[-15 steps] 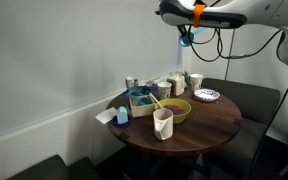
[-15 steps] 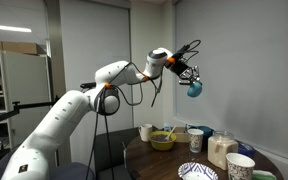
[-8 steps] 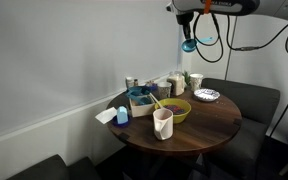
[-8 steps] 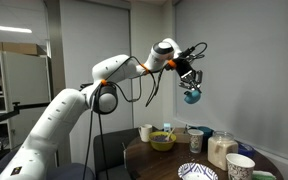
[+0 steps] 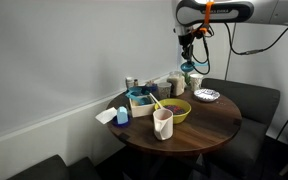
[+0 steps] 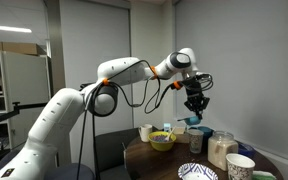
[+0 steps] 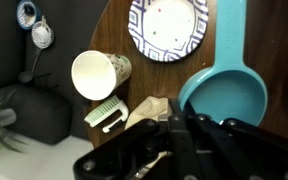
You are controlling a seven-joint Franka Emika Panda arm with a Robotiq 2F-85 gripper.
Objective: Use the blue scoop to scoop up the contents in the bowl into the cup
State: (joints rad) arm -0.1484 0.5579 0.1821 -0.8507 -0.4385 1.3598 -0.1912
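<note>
Since the blue scoop [image 5: 191, 68] hangs clear of everything, pinched in the tool [image 5: 189, 58] with its hollow end at the tool's six o'clock, the step in hand looks like the carry to set it down on the table, with nothing in its hollow. The tool's fingers press onto the scoop, though just where they meet it is hidden; in the wrist view the scoop [image 7: 224, 98] fills the three o'clock side, its hollow bare. In an exterior view the bowl sits on the round tabletop [image 5: 212, 122] toward seven o'clock of the scoop, the contents [image 5: 176, 106] a dark, indistinct patch inside, a pale beige spoon [image 5: 154, 100] leaning out at its ten o'clock. The cup [image 5: 163, 124] stands upright just beside the bowl, at its seven o'clock. The next move, I judge, calls for bringing the scoop over the bowl, lowering it and tilting it under the bits while missing the spoon, then a level carry to the cup. The arm [image 6: 124, 72] arches up from eight o'clock and across, wrist bent so the tool [image 6: 194, 108] points straight down, the scoop [image 6: 191, 121] near above a cluster of cups [image 6: 196, 138]
</note>
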